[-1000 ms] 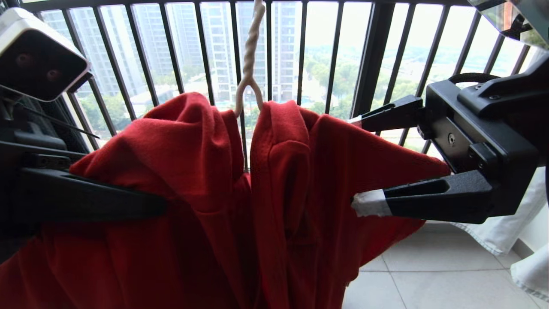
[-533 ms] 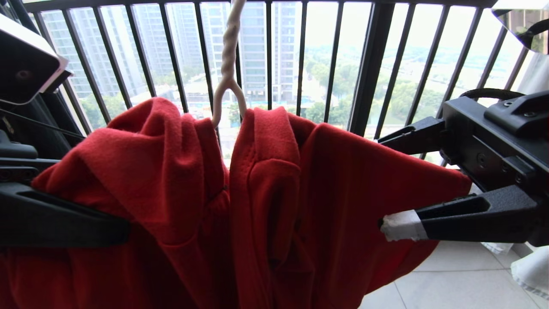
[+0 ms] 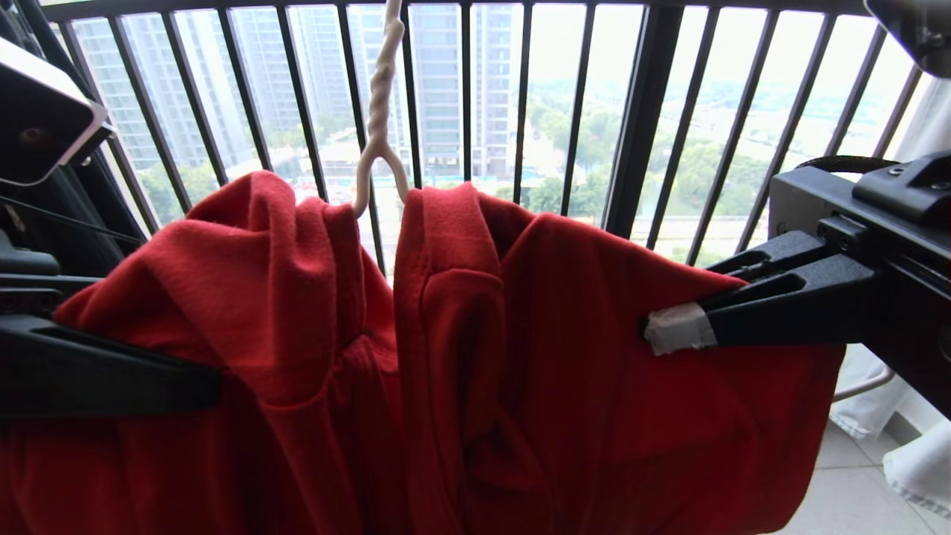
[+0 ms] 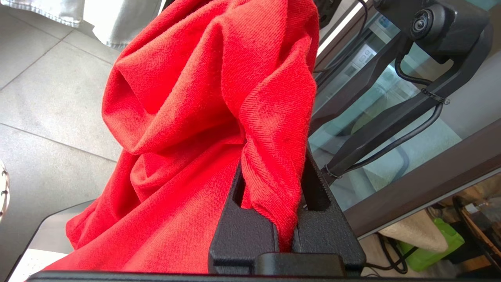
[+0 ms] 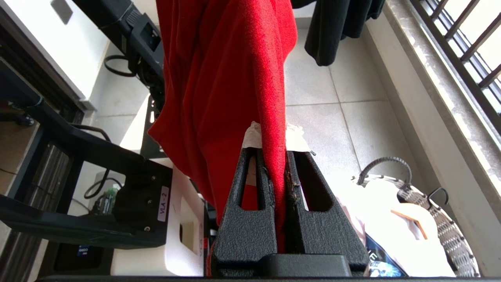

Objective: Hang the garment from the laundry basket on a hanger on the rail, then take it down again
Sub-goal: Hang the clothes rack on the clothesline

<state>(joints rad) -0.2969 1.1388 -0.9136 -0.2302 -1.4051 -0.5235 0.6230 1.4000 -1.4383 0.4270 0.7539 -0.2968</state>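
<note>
The red garment (image 3: 475,334) hangs bunched over the white hanger, whose twisted neck (image 3: 377,96) rises out of the top of the head view. From the left, my left gripper (image 3: 212,386) is shut on a fold of the left shoulder; the wrist view shows that gripper (image 4: 274,164) with cloth (image 4: 188,98) pinched between its fingers. My right gripper (image 3: 657,331) comes in from the right and is shut on the right shoulder. In its wrist view the taped jaws (image 5: 272,137) clamp a red edge (image 5: 223,70). The laundry basket (image 5: 442,219) stands on the floor below. The rail is out of view.
The dark barred balcony railing (image 3: 639,111) stands close behind the garment. A black shirt (image 5: 336,27) hangs nearby, and white cloth (image 3: 914,461) hangs at the right edge. The basket holds other laundry. My base (image 5: 129,203) stands beside the hanging cloth.
My right gripper, open a second ago with its fingers either side of the right shoulder, has shut on the cloth. The hanger neck and garment have shifted a little left in the head view.
</note>
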